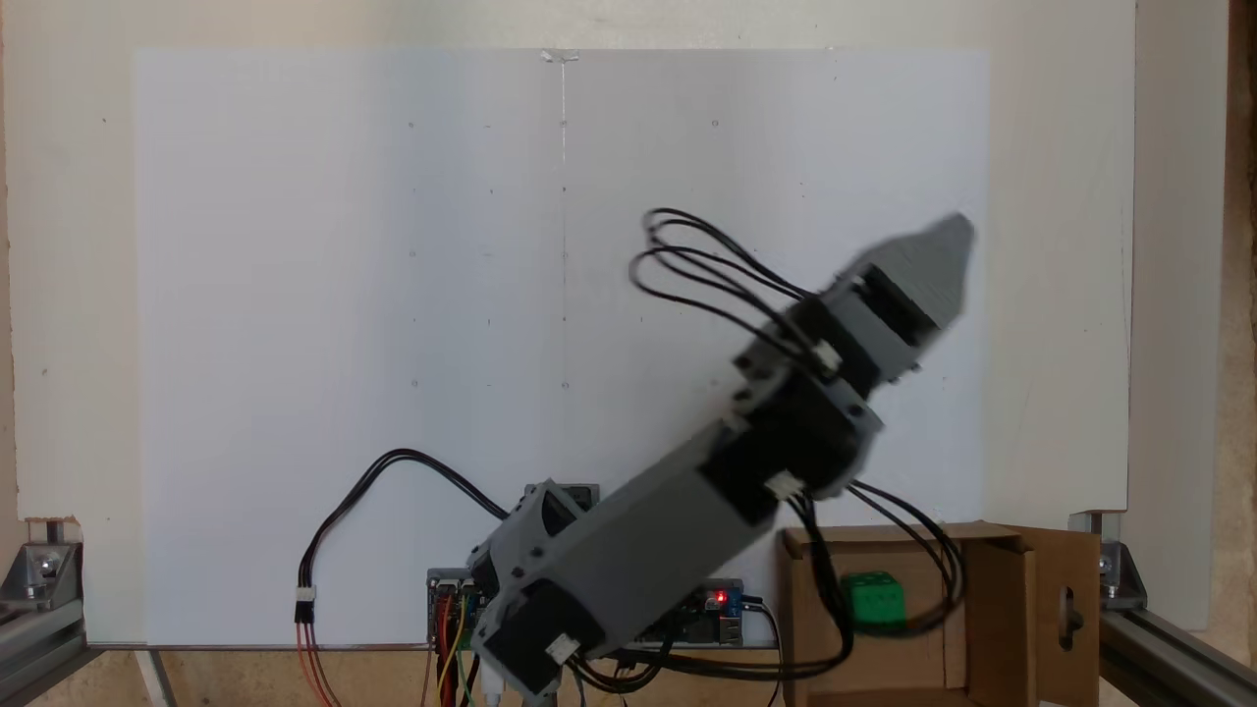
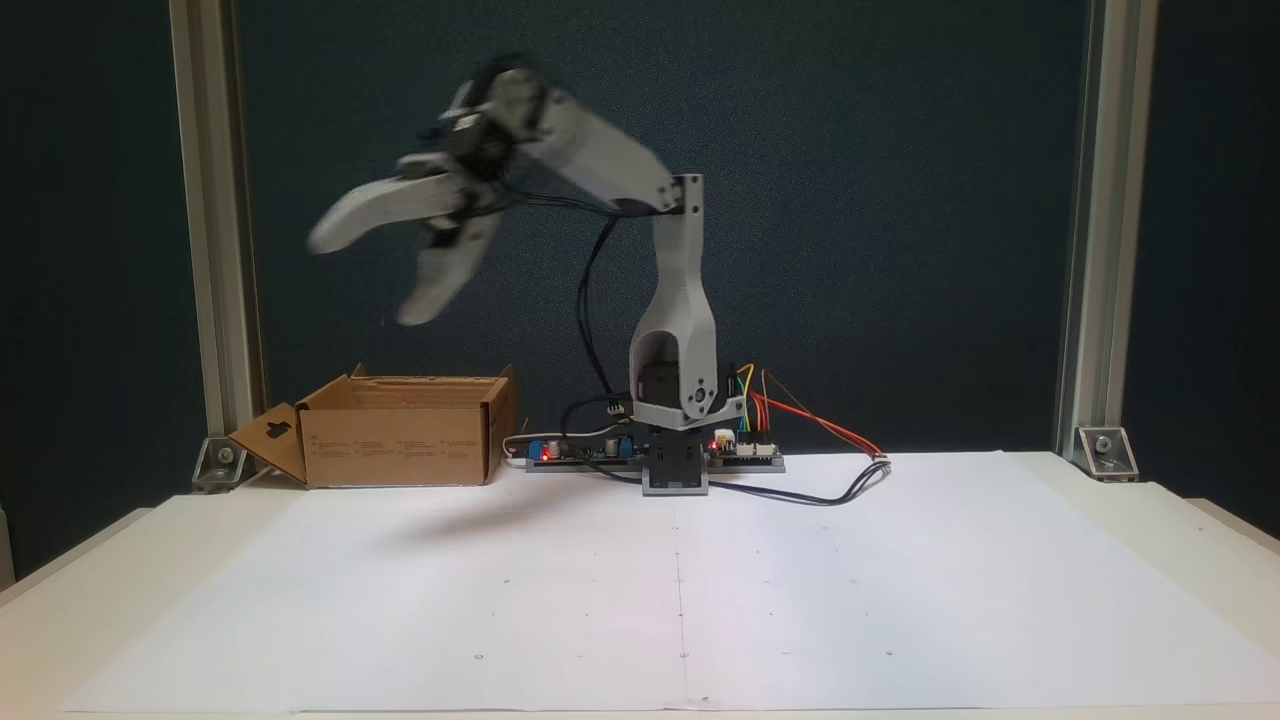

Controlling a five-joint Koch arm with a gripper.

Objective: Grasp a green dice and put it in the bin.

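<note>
Green dice (image 1: 873, 599) lying inside the bin (image 1: 1011, 609), partly behind black cables. Gripper (image 2: 365, 275) raised high above the bin (image 2: 400, 445), jaws partly open, holding nothing, apparently; outline motion-blurred. Bin beside the arm base (image 2: 672, 470), on the white table sheet (image 2: 800, 600).

The grey plastic hobby arm (image 2: 672, 330) is standing on its base with the lower link rising upright from the shoulder. From the elbow at the top, the forearm is reaching up and out toward the left of a fixed view, and its outline is smeared with blur. The light grey two-fingered gripper (image 2: 365, 275) is hanging high in the air with its jaws partly open, one finger (image 2: 350, 215) pointing leftward, the other angling down. In a fixed view the gripper (image 1: 943, 260) is pointing to the upper right.
</note>
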